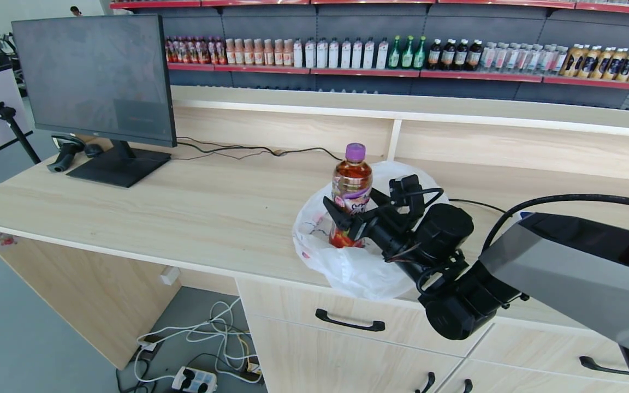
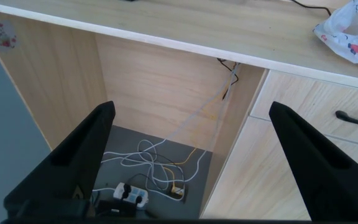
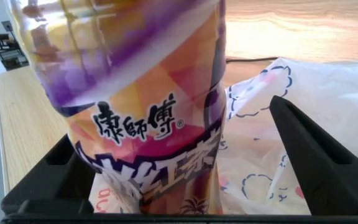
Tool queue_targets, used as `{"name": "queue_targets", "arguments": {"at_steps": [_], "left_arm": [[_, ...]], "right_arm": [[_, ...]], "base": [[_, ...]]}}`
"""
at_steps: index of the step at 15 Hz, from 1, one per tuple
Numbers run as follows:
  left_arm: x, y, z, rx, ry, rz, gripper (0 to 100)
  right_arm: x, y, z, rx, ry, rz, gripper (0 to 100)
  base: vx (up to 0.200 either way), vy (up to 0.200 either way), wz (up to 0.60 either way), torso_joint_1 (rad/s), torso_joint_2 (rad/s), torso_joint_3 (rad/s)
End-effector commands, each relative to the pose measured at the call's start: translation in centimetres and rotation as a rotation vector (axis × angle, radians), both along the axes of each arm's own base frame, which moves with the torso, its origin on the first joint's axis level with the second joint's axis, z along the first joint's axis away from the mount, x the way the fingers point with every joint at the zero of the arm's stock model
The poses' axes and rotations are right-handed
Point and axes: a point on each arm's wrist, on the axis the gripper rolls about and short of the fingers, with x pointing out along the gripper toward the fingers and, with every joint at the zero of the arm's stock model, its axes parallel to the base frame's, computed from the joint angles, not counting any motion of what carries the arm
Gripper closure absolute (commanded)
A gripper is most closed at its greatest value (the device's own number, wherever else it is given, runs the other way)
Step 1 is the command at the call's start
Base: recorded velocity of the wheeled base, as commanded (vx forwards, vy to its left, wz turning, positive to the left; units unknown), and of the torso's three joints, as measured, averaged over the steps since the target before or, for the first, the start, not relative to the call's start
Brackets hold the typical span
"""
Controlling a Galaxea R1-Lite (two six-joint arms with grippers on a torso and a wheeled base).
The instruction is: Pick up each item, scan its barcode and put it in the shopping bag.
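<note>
Purple-capped bottle point(image 1: 351, 185) between parted right jaws

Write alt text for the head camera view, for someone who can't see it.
A purple-capped plastic bottle of reddish drink stands upright in a white plastic shopping bag on a light wooden counter, between the open fingers of the right gripper. A dark monitor and black handheld scanner sit far left.

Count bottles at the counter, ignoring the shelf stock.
1: the bottle, upright in the bag on the counter, between the jaws of the right gripper. Others may be hidden in the bag.
</note>
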Motion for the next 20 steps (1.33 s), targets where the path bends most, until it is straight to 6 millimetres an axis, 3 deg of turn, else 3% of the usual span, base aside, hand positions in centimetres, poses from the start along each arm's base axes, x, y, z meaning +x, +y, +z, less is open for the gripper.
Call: {"name": "queue_targets", "arguments": {"at_steps": [1, 11, 20], "left_arm": [[0.0, 0.0, 0.0, 0.0, 0.0, 0.001, 0], [0.0, 0.0, 0.0, 0.001, 0.0, -0.002, 0], [0.0, 0.0, 0.0, 0.001, -0.002, -0.002, 0]], "right_arm": [[0.0, 0.0, 0.1, 0.002, -0.004, 0.001, 0], [-1.3, -0.9, 3.9, 0.029, -0.082, -0.006, 0], [-4.5, -2.8, 6.2, 0.009, -0.091, -0.016, 0]], "base": [[0.0, 0.0, 0.0, 0.0, 0.0, 0.0], [0.0, 0.0, 0.0, 0.0, 0.0, 0.0], [0.0, 0.0, 0.0, 0.0, 0.0, 0.0]]}}
